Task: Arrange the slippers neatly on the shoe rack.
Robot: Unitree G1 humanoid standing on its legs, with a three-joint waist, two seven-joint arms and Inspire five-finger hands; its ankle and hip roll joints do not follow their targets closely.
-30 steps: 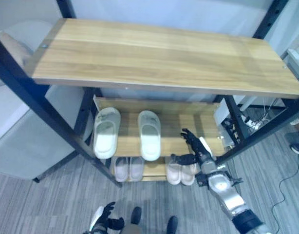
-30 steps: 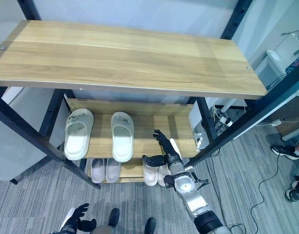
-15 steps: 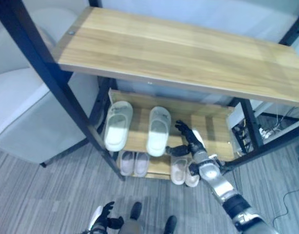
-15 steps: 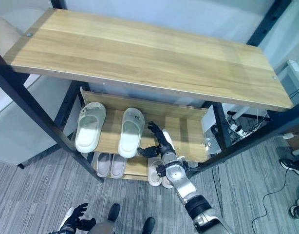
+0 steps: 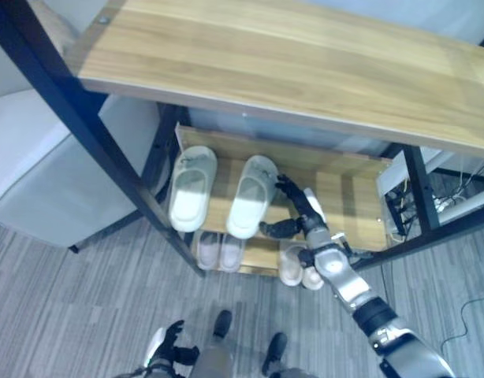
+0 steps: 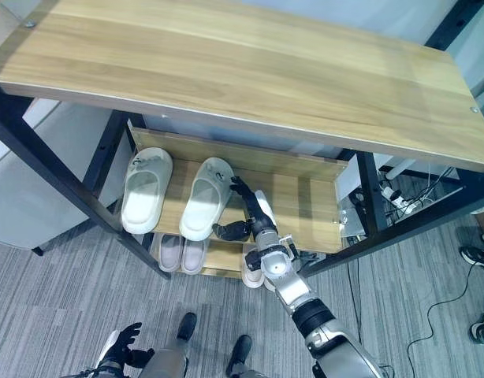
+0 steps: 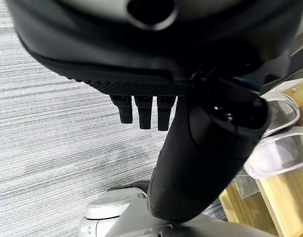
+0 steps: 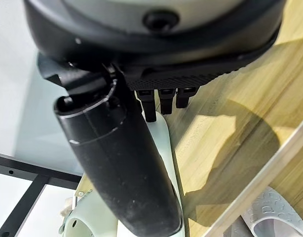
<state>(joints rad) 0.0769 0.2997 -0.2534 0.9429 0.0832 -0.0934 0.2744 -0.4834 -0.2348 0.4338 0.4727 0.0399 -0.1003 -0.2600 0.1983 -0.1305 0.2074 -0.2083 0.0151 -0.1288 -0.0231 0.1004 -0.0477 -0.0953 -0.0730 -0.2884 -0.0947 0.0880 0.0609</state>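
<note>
Two pale green slippers sit side by side on the middle shelf [image 6: 305, 201] of the shoe rack, toes toward the back: the left slipper [image 6: 145, 201] lies straight, the right slipper [image 6: 205, 208] is angled, its heel swung toward the left one and hanging over the shelf's front edge. The right hand [image 6: 254, 218] is just beside that angled slipper on its right — fingers stretched out and spread, their tips at the toe end, the thumb reaching toward its heel side. In the right wrist view the fingertips [image 8: 165, 101] lie against the slipper's pale edge above the wooden board; nothing is grasped.

On the bottom shelf stand a pinkish pair [image 6: 181, 254] below the green slippers and a white pair [image 5: 297, 267] under the right arm.

The left hand [image 6: 118, 350] hangs low over the grey striped carpet [image 6: 53, 307], fingers loosely relaxed — holding nothing.
</note>
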